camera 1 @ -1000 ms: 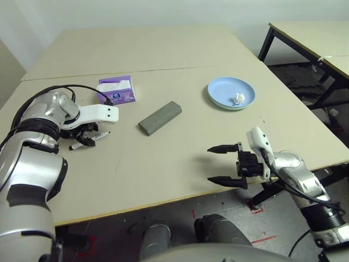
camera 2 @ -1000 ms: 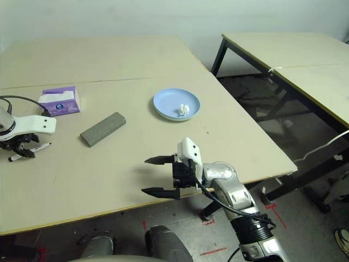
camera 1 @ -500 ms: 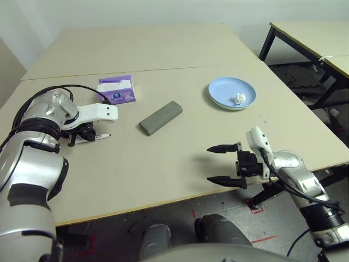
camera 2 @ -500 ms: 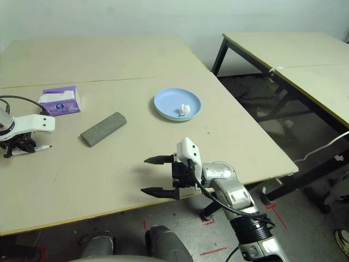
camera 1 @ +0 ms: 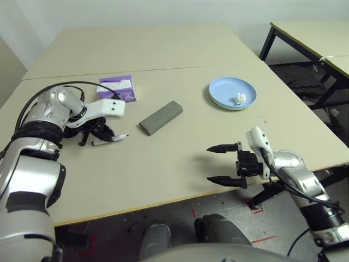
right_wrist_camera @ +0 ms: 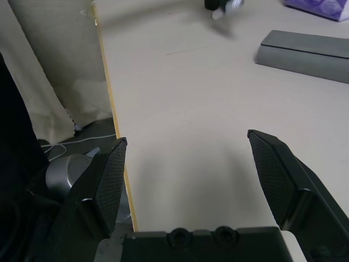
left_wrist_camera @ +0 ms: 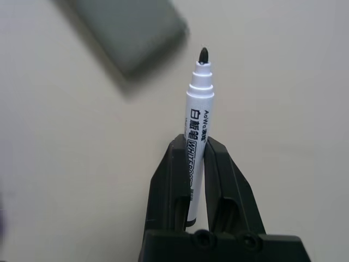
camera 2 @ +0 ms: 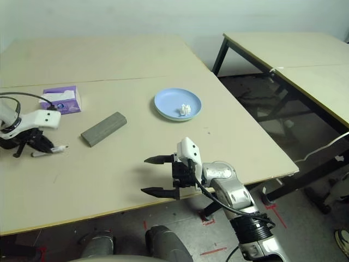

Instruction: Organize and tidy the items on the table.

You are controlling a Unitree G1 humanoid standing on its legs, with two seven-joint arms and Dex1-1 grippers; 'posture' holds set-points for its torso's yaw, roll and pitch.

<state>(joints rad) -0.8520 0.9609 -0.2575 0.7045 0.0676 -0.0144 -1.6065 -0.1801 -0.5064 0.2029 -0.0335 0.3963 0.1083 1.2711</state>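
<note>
One marker [left_wrist_camera: 197, 123] clamped in left hand [left_wrist_camera: 197, 164].

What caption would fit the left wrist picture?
Left gripper shut on a white marker, its dark tip pointing toward the grey case on the table.

Lab: bare tables [camera 2: 283, 54], taped floor [camera 2: 272, 210]
</note>
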